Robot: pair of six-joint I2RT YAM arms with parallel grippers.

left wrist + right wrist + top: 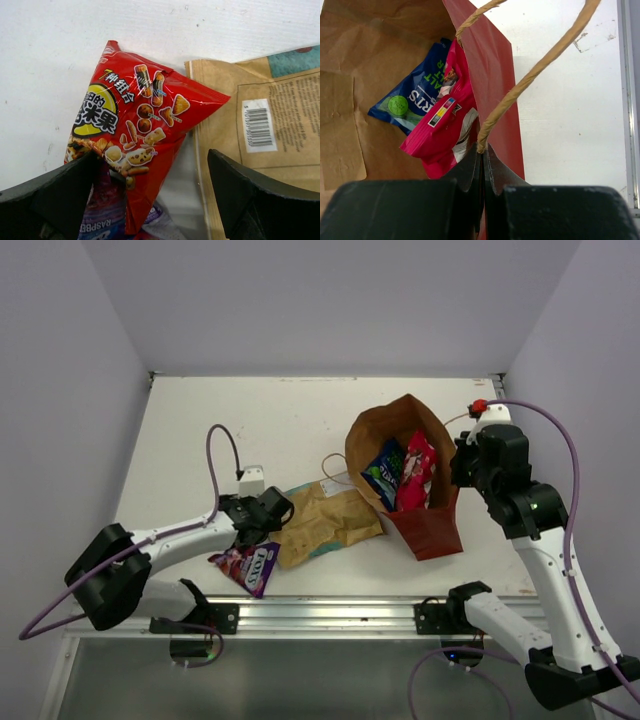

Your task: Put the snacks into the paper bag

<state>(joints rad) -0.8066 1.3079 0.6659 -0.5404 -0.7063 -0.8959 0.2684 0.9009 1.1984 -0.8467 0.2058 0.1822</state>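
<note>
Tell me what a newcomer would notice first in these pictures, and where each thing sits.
The red-brown paper bag gapes open right of centre on the table, with the blue-and-white packet and pink-and-white packet inside, and the right gripper pinches its rim by a string handle. On the left, the open left gripper hangs over the small red-orange packet, beside the tan kraft pouch and the purple FOX'S packet.
</note>
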